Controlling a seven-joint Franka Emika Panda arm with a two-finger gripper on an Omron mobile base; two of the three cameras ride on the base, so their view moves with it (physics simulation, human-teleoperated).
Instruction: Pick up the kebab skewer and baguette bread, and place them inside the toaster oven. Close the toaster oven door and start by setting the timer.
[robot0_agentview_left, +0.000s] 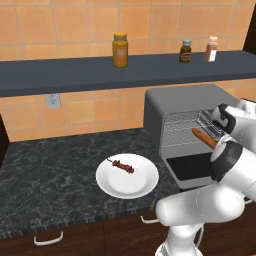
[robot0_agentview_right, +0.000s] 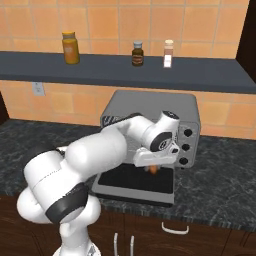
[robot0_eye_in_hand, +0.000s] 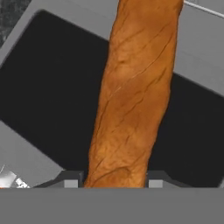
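My gripper (robot0_eye_in_hand: 113, 179) is shut on the baguette bread (robot0_eye_in_hand: 135, 87), an orange-brown loaf held between both fingertips. In the left base view the baguette bread (robot0_agentview_left: 204, 137) hangs at the mouth of the toaster oven (robot0_agentview_left: 180, 100), just in front of its wire rack and above the toaster oven door (robot0_agentview_left: 192, 167), which lies folded down open. From the right the toaster oven (robot0_agentview_right: 150, 105) stands behind my arm, and a bit of loaf (robot0_agentview_right: 153, 169) shows under the gripper (robot0_agentview_right: 153, 164) over the dark glass door (robot0_agentview_right: 135, 180). The kebab skewer (robot0_agentview_left: 122, 166) lies on a white plate (robot0_agentview_left: 140, 187).
A dark shelf (robot0_agentview_left: 75, 72) above the counter carries an amber jar (robot0_agentview_left: 120, 50) and two small bottles (robot0_agentview_left: 185, 51). The oven's knobs (robot0_agentview_right: 188, 146) sit on its right-hand strip. Dark stone counter (robot0_agentview_left: 45, 180) stretches to the left of the plate.
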